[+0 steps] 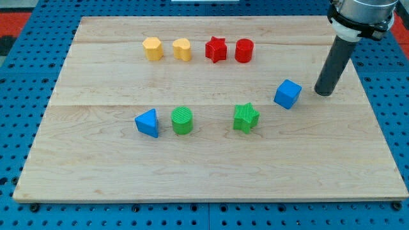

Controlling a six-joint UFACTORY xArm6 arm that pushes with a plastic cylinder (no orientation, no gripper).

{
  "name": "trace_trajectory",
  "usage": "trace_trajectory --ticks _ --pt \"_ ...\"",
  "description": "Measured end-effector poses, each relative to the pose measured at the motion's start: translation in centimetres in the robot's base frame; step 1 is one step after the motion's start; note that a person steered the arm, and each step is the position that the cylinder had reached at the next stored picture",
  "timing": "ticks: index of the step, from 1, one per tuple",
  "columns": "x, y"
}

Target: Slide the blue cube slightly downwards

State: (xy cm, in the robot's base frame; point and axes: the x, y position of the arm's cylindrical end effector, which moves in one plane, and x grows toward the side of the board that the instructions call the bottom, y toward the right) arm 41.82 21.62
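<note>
You see 1 arm entering from the view's top right corner, where only its grey and white wrist housing (362, 14) shows before the frame cuts it off. From that housing a straight dark rod (336, 64) runs down, leaning slightly toward the view's left. My tip (324, 93) sits low at the rod's end, down at desk level.

The pale wood-grain counter (211, 160) carries two yellow blocks, two red, two green, and two blue; the green cylinder (182, 120) looks ribbed.
</note>
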Motion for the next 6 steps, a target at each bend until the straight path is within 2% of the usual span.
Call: trace_trajectory --ticks 1,2,3,4,5,6 --pt "-4.9 1.3" --pt "-2.6 -5.1" --pt "0.6 -0.8" --pt "-0.5 0.0" --pt "-3.7 -3.6" --pt "-1.5 -6.4"
